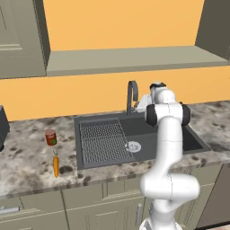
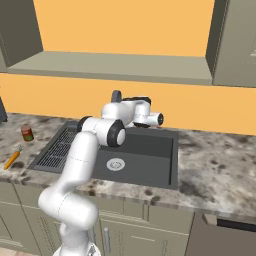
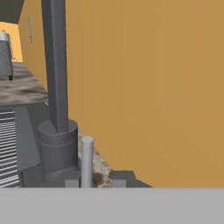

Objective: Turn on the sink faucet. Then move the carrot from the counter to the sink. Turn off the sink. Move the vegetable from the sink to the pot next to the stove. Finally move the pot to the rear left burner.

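Note:
The dark-grey sink faucet [image 1: 131,94] [image 2: 116,95] rises behind the sink [image 1: 148,130] [image 2: 145,150]. My arm reaches over the basin to the faucet's base. In the hand view the faucet column [image 3: 54,65] stands close on the left. Beside it a short pale-grey lever [image 3: 87,157] stands between the fingertips of my gripper [image 3: 95,183], nearer the left one. The tips are narrowly apart, and I cannot tell whether they press the lever. The carrot [image 1: 56,165] [image 2: 12,159] lies on the counter [image 1: 27,157] left of the sink. I see no water in the basin. The pot and stove are out of view.
A red can [image 1: 50,137] [image 2: 27,133] stands on the counter just behind the carrot. The orange wall [image 3: 153,87] is very close behind the faucet. The ribbed drainer [image 1: 103,143] fills the sink's left half. A dark appliance [image 1: 2,128] sits at the far left.

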Available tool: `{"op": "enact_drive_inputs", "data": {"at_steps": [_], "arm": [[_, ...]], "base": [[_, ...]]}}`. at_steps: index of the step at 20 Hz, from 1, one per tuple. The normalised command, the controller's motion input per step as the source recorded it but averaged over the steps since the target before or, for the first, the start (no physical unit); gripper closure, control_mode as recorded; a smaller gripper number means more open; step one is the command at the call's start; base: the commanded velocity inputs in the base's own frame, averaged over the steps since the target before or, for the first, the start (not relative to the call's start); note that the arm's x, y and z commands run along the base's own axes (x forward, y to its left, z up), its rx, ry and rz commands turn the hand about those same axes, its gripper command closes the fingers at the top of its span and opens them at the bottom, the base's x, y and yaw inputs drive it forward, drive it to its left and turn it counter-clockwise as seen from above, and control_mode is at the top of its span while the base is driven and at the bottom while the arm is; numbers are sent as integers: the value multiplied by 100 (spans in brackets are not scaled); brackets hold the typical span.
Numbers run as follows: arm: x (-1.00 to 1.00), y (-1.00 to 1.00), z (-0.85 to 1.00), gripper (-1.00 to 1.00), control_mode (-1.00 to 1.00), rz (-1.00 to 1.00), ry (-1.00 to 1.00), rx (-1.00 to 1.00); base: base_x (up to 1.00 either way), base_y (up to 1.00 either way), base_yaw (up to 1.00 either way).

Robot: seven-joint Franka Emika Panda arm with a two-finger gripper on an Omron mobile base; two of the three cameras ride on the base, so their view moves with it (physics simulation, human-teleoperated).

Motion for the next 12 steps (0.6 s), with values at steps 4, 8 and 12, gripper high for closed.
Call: {"op": "enact_drive_inputs", "data": {"at_steps": [4,8,12], "arm": [[36,0,41,100,-100,0,0,1],[43,4,24,100,-100,-6,2,0],[16,6,0,100,-100,-9,3,0]], "base": [[0,0,0],[0,0,0],[0,0,0]]}}
